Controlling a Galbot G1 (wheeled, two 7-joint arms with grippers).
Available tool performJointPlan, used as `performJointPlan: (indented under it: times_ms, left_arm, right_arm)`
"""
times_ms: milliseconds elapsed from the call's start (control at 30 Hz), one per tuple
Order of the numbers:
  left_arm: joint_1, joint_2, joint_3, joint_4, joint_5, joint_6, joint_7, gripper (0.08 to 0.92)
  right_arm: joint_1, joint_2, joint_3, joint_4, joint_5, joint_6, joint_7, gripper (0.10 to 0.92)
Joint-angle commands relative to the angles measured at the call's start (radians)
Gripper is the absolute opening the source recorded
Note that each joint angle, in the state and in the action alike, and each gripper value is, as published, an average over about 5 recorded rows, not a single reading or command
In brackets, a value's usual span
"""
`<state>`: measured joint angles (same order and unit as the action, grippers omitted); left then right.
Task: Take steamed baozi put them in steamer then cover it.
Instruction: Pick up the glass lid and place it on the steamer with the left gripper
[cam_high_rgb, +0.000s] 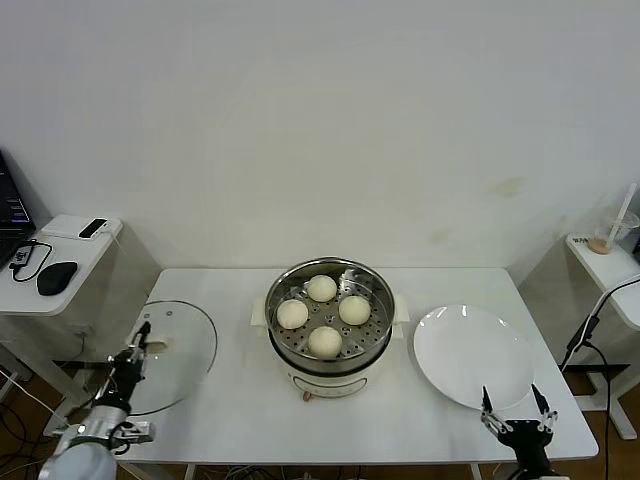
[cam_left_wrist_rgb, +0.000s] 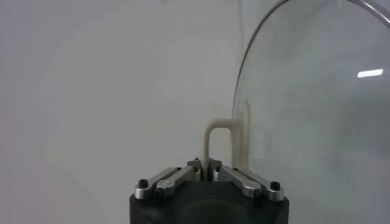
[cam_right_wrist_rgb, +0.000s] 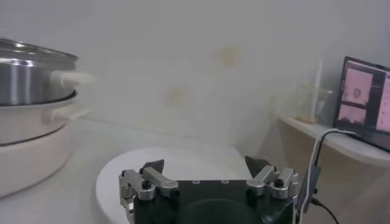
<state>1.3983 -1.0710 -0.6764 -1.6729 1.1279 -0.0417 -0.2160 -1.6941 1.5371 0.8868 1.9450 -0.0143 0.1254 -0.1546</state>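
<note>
all four baozi (cam_high_rgb: 322, 288) sit in the steamer (cam_high_rgb: 330, 372); your left gripper (cam_left_wrist_rgb: 206, 171) pinches the cover (cam_high_rgb: 190, 345) handle at lower left, so lift it across onto the steamer.

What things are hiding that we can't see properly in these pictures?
- Left gripper, shut on the cover's handle: the left wrist view cuts the lid off at its edge.
- Baozi: their undersides rest on the tray in the steamer, unseen from the head view.
- Steamer: cut off by the right wrist view's edge.
- Plate: the open right gripper blocks its near part.
</note>
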Motion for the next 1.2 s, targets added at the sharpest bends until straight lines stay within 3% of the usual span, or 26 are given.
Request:
performJointPlan:
  times_ms: [33,300,533,867,1200]
  left_arm:
    - [0.058,0.083,-0.073,-0.312,-0.119,0.145,0.181,0.134]
    - [-0.037,0.176,0.128,-0.415,-0.187,0.286,0.281,0.134]
    - [-0.24,0.166,0.403,-0.399,-0.145,0.402,0.317,0.134]
    - [-0.512,0.024,0.651,-0.3,-0.027,0.524,0.407,0.134]
    - [-0.597,-0.112,0.797,-0.256,0.155,0.601,0.551,0.134]
  right_arm:
    - [0.002,-0.013,-0.001,-0.015,-0.004,-0.009,-0.015,0.823]
    - [0.005,-0.02,-0.008,-0.02,-0.042,-0.007,-0.026,0.823]
    - [0.009,-0.014,-0.016,-0.029,-0.087,-0.006,-0.032,0.823]
    - [0.019,0.017,-0.045,-0.031,-0.162,-0.022,-0.038,0.823]
    - [0.029,0.04,-0.073,-0.055,-0.229,-0.027,-0.034,0.823]
